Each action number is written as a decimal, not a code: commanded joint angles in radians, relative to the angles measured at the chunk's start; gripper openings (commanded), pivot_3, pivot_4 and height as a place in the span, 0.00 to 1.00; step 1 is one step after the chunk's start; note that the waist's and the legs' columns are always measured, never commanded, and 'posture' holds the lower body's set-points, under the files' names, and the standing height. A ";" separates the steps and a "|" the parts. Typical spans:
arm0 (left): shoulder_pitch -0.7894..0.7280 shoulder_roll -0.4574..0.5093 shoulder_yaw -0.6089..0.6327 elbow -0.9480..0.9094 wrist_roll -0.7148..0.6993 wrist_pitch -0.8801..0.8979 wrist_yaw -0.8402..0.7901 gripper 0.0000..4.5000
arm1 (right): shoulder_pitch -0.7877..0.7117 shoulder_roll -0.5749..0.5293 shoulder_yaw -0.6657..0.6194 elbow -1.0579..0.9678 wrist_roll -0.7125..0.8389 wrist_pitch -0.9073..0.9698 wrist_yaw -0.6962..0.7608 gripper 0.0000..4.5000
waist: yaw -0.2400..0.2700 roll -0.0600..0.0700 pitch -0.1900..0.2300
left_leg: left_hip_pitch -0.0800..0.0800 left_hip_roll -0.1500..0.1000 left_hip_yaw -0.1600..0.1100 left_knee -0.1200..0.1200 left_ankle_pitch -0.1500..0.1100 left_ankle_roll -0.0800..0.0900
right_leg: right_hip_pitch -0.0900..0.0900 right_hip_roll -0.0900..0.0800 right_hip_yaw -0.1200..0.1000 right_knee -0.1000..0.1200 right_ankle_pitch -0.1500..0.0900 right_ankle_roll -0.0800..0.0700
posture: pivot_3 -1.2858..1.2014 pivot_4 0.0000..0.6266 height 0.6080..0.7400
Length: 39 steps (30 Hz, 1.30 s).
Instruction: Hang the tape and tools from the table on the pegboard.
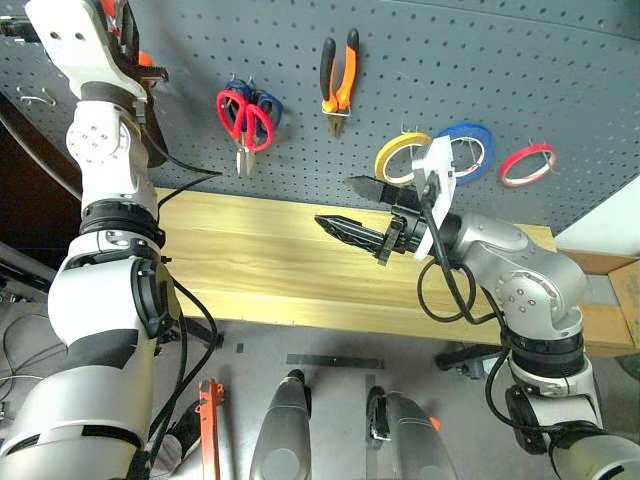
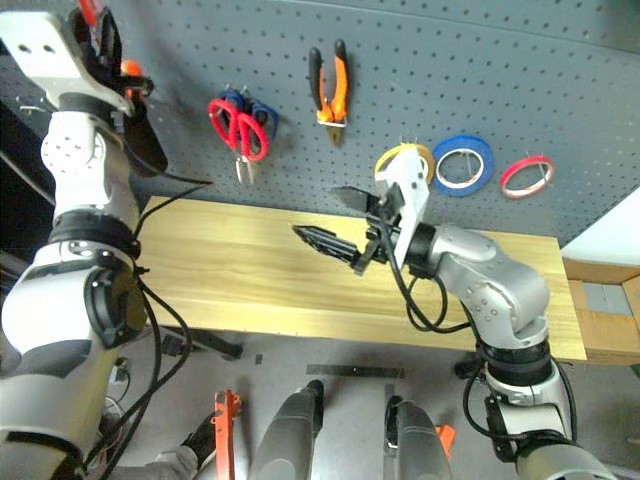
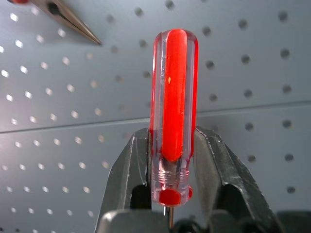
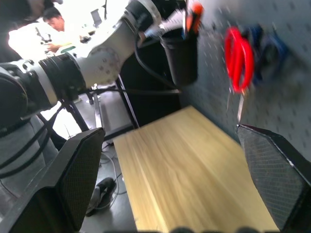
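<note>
Scissors, pliers and red tape hang on the pegboard; left gripper pinches the last red-handled screwdriver, right gripper spread empty.

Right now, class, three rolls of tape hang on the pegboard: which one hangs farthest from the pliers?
The red tape, a thin ring at the right end of the row on the pegboard. The yellow roll hangs nearest the pliers, and the blue roll sits between.
</note>
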 commanded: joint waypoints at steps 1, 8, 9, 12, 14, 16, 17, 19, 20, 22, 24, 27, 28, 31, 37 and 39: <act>-0.006 0.009 -0.009 -0.018 0.011 -0.040 0.004 0.19 | 0.010 -0.009 -0.024 -0.066 0.033 0.008 -0.016 1.00 | 0.000 0.001 0.003 | 0.000 0.000 0.000 0.000 0.000 0.000 | 0.000 0.000 0.000 0.000 0.000 0.000 | 0.57 0.64 1.00; 0.024 0.015 0.011 -0.057 -0.018 -0.042 -0.013 0.19 | 0.020 -0.012 -0.020 -0.074 0.041 0.018 -0.027 1.00 | -0.005 0.002 0.008 | 0.000 -0.001 0.000 0.000 0.000 0.000 | 0.000 -0.001 0.000 -0.001 -0.002 0.003 | 0.57 0.63 1.00; 0.032 0.014 0.018 -0.071 -0.031 -0.033 -0.024 0.19 | 0.020 -0.014 -0.020 -0.074 0.043 0.018 -0.028 1.00 | -0.006 0.002 0.009 | 0.000 0.000 0.000 0.000 0.000 0.000 | 0.000 -0.001 0.000 -0.001 -0.002 0.002 | 0.58 0.63 1.00; 0.064 0.026 0.023 -0.110 -0.034 -0.021 -0.020 0.19 | 0.019 -0.017 -0.017 -0.069 0.044 0.016 -0.028 1.00 | -0.006 0.002 0.012 | 0.000 0.000 0.000 0.000 0.000 0.000 | 0.000 -0.001 0.000 -0.001 -0.005 -0.002 | 0.58 0.63 1.00; 0.078 0.037 0.032 -0.119 -0.034 -0.006 0.010 0.36 | 0.018 -0.018 -0.016 -0.065 0.044 0.015 -0.027 1.00 | -0.007 0.002 0.014 | 0.000 0.000 0.000 -0.001 0.000 0.000 | 0.000 -0.001 0.001 -0.001 -0.004 -0.001 | 0.58 0.63 1.00; 0.088 0.046 0.037 -0.125 -0.038 0.001 0.019 0.48 | 0.018 -0.018 -0.014 -0.064 0.044 0.015 -0.026 1.00 | -0.008 0.003 0.016 | 0.000 0.000 0.000 -0.001 0.000 0.000 | 0.000 -0.001 0.001 -0.001 -0.004 -0.001 | 0.58 0.63 1.00; 0.094 0.049 0.040 -0.130 -0.039 0.001 0.028 0.54 | 0.019 -0.018 -0.012 -0.063 0.043 0.014 -0.026 1.00 | -0.009 0.003 0.018 | 0.000 0.000 0.000 -0.001 0.000 0.000 | -0.001 -0.001 0.001 -0.001 -0.004 0.000 | 0.58 0.63 1.00; 0.101 0.053 0.044 -0.135 -0.042 -0.001 0.032 0.70 | 0.020 -0.018 -0.010 -0.063 0.042 0.015 -0.026 1.00 | -0.009 0.003 0.020 | -0.001 0.000 0.000 -0.001 0.000 0.000 | -0.001 -0.001 0.000 -0.001 -0.004 0.000 | 0.58 0.63 1.00; 0.103 0.054 0.043 -0.137 -0.040 -0.008 0.036 0.78 | 0.019 -0.019 -0.008 -0.062 0.041 0.015 -0.025 1.00 | -0.009 0.003 0.021 | -0.001 0.000 0.000 -0.001 0.000 0.000 | -0.002 -0.001 0.001 -0.001 -0.004 0.000 | 0.58 0.63 1.00; 0.103 0.050 0.044 -0.137 -0.043 -0.014 0.035 0.92 | 0.019 -0.020 -0.007 -0.061 0.040 0.015 -0.025 1.00 | -0.009 0.003 0.021 | -0.001 0.000 0.001 -0.002 0.000 0.000 | -0.002 -0.001 0.001 -0.001 -0.003 0.001 | 0.58 0.63 1.00; 0.105 0.043 0.044 -0.145 -0.050 -0.018 0.021 0.92 | 0.021 -0.022 -0.006 -0.063 0.039 0.015 -0.024 1.00 | -0.009 0.003 0.021 | -0.001 0.000 0.001 -0.002 0.000 0.000 | -0.002 -0.001 0.001 -0.001 -0.003 0.002 | 0.58 0.62 1.00; 0.106 0.032 0.047 -0.169 -0.068 -0.026 -0.007 0.92 | 0.025 -0.028 -0.004 -0.057 0.032 0.006 -0.017 1.00 | -0.009 0.003 0.021 | -0.001 0.000 0.001 -0.002 0.000 0.000 | -0.003 -0.001 0.001 -0.002 -0.003 0.002 | 0.57 0.59 1.00; 0.105 0.025 0.055 -0.182 -0.087 -0.020 -0.026 0.92 | 0.027 -0.030 -0.004 -0.053 0.030 0.002 -0.013 1.00 | -0.009 0.003 0.021 | -0.001 0.000 0.001 -0.002 0.000 0.000 | -0.003 -0.001 0.001 -0.002 -0.003 0.002 | 0.57 0.58 1.00; 0.111 -0.008 0.064 -0.294 -0.184 0.067 -0.162 0.92 | 0.039 -0.053 -0.012 -0.058 0.041 0.001 0.013 1.00 | -0.008 0.003 0.021 | -0.002 0.000 0.001 -0.002 0.000 0.000 | -0.003 -0.001 0.000 -0.003 -0.003 0.002 | 0.57 0.54 1.00; 0.249 -0.020 0.041 -0.594 -0.343 0.326 -0.386 0.92 | 0.087 -0.111 -0.065 -0.023 0.034 -0.046 0.069 1.00 | -0.024 0.002 0.020 | -0.003 -0.001 0.001 -0.002 0.000 0.000 | -0.003 -0.001 0.001 -0.003 -0.002 0.003 | 0.57 0.48 1.00; 0.340 -0.017 0.033 -0.716 -0.413 0.437 -0.468 0.92 | 0.091 -0.097 -0.153 0.017 0.073 -0.070 0.049 1.00 | -0.034 0.002 0.018 | -0.003 -0.001 0.000 -0.002 0.000 0.000 | -0.002 -0.001 0.000 -0.003 -0.002 0.003 | 0.57 0.45 1.00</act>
